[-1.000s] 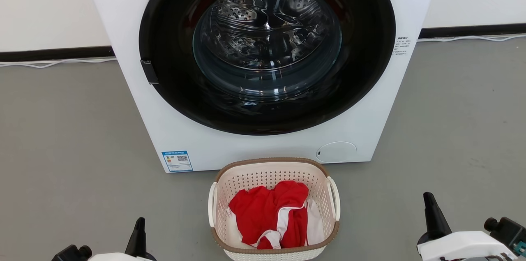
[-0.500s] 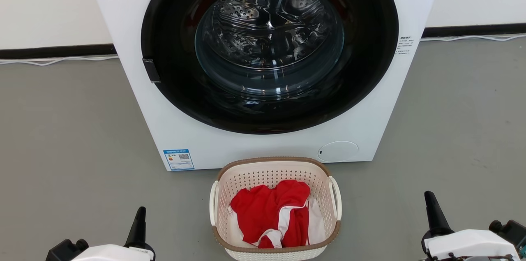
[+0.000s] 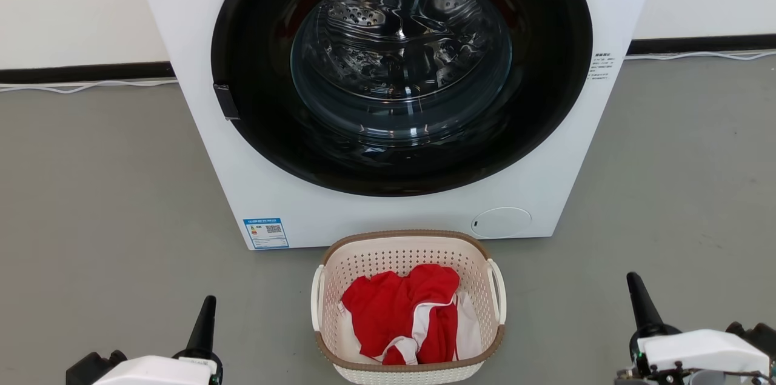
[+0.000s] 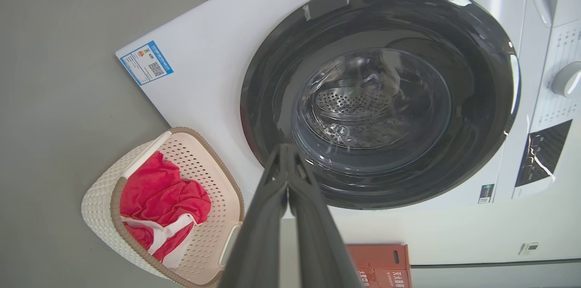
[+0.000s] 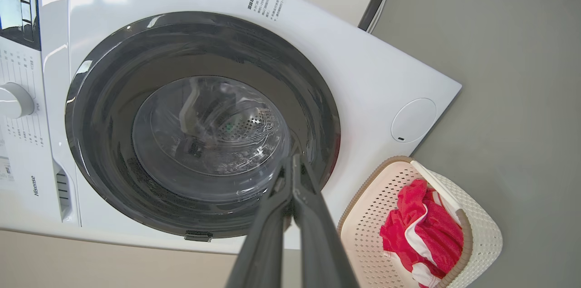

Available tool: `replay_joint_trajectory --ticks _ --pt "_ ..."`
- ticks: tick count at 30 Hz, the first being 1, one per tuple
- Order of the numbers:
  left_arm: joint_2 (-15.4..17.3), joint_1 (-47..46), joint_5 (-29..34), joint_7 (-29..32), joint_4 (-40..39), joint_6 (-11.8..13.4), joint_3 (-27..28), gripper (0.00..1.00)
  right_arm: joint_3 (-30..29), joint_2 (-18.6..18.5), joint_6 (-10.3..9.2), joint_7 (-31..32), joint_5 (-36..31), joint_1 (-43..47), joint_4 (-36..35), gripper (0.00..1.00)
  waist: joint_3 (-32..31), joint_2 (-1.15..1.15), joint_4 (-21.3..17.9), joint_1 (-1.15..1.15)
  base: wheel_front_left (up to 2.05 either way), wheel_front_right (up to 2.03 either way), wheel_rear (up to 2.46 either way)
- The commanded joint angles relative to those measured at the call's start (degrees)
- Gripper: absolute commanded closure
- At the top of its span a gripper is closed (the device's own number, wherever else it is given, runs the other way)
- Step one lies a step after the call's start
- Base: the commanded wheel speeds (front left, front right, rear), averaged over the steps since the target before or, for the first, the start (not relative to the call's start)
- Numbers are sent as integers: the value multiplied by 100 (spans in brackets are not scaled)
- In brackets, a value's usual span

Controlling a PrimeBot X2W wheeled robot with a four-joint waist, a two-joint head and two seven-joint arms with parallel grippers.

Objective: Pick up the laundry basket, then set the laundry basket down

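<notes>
The laundry basket, cream-white and perforated with a brown rim and white side handles, stands on the grey floor just before the washer. Red and white clothes lie inside it. The basket also appears in the left wrist view and in the right wrist view. My left gripper is shut at the lower left, well apart from the basket's left handle. Off the basket's right side, my right gripper is shut and holds nothing. In each wrist view the two dark fingers press together.
A white front-loading washer with a large dark round door stands close behind the basket. Grey floor spreads on both sides. A black baseboard and a white cable run along the wall. A red crate shows in the left wrist view.
The whole head view has shifted slightly right and up, so the camera moved. Both grippers have risen a little in the view. The basket stays on the floor.
</notes>
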Motion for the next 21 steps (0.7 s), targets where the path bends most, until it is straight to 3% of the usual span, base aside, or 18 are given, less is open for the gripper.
replay_joint_trajectory --ticks 1,21 --pt "67 -338 -123 28 -187 -71 139 100 56 -33 31 49 146 -300 -213 100 1 0 2 0 0 0 0" --pt "83 -447 -1314 365 -405 -166 188 100 -8 -8 37 381 1556 -360 -393 100 32 0 55 0 0 0 0"
